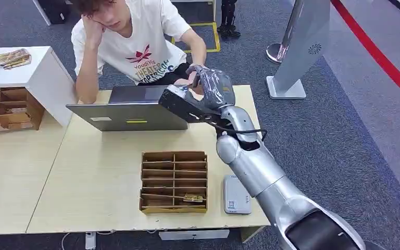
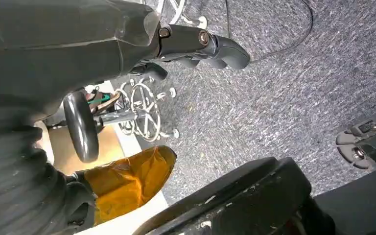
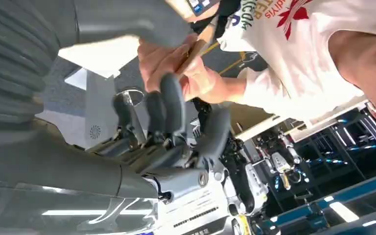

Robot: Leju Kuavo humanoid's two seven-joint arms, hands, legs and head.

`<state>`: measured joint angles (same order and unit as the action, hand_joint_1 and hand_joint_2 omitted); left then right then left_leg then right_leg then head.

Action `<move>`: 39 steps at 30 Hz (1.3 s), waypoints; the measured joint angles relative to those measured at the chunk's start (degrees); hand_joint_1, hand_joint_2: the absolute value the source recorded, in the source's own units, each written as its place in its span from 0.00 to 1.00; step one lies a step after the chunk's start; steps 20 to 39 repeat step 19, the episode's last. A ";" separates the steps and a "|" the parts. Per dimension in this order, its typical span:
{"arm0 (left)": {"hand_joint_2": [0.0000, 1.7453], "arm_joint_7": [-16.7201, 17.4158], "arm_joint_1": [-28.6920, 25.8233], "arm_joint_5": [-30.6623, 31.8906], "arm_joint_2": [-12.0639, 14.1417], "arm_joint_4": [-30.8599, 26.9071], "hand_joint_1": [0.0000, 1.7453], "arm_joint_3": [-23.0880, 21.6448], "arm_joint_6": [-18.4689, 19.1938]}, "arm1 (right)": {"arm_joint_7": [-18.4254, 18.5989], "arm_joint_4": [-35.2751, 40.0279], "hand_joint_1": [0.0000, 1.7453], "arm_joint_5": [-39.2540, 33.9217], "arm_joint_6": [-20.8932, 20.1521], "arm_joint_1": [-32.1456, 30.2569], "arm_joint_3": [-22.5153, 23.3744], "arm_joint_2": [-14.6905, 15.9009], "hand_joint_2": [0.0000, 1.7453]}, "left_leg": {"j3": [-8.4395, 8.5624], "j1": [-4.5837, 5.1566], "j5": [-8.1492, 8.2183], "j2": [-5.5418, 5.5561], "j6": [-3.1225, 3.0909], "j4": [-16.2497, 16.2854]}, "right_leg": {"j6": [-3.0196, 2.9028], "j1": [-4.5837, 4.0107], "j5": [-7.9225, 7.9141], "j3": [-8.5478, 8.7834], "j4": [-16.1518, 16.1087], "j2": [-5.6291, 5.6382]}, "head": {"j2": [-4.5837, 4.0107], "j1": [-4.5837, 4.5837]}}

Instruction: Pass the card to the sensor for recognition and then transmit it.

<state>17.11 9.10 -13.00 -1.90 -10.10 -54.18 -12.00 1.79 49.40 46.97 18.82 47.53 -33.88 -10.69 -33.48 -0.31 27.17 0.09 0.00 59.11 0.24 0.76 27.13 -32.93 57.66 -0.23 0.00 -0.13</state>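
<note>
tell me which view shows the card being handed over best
The right wrist view: the card sits edge-on between the right hand and the person's hand. In the head view, the hand hides it. The left wrist view faces the floor.

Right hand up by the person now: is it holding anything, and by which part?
The right hand is open and holds nothing. The person's hand grips the card.
</note>
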 joint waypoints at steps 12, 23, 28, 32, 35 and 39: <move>1.00 -0.57 -0.52 -1.36 0.02 0.00 0.00 0.00 -0.72 | -7.22 4.88 0.00 -10.35 -5.03 -4.79 0.35 -0.70 0.00 | 0.00 0.00 0.00 0.00 0.00 0.00 | 0.00 0.00 0.00 -0.01 0.00 0.00 | 0.00 0.02; 1.00 -2.60 -2.08 -3.69 0.09 0.00 0.00 0.28 -2.27 | -14.68 19.59 0.00 -36.72 -18.16 -15.33 0.37 0.19 0.00 | -0.04 0.00 0.05 -0.01 0.02 0.00 | 0.04 0.00 0.04 -0.08 -0.03 0.01 | 0.00 0.00; 1.00 -2.60 -2.08 -3.69 0.09 0.00 0.00 0.28 -2.27 | -14.68 19.59 0.00 -36.72 -18.16 -15.33 0.37 0.19 0.00 | -0.04 0.00 0.05 -0.01 0.02 0.00 | 0.04 0.00 0.04 -0.08 -0.03 0.01 | 0.00 0.00; 1.00 -2.60 -2.08 -3.69 0.09 0.00 0.00 0.28 -2.27 | -14.68 19.59 0.00 -36.72 -18.16 -15.33 0.37 0.19 0.00 | -0.04 0.00 0.05 -0.01 0.02 0.00 | 0.04 0.00 0.04 -0.08 -0.03 0.01 | 0.00 0.00; 1.00 -2.60 -2.08 -3.69 0.09 0.00 0.00 0.28 -2.27 | -14.68 19.59 0.00 -36.72 -18.16 -15.33 0.37 0.19 0.00 | -0.04 0.00 0.05 -0.01 0.02 0.00 | 0.04 0.00 0.04 -0.08 -0.03 0.01 | 0.00 0.00; 1.00 -2.60 -2.08 -3.69 0.09 0.00 0.00 0.28 -2.27 | -14.68 19.59 0.00 -36.72 -18.16 -15.33 0.37 0.19 0.00 | -0.04 0.00 0.05 -0.01 0.02 0.00 | 0.04 0.00 0.04 -0.08 -0.03 0.01 | 0.00 0.00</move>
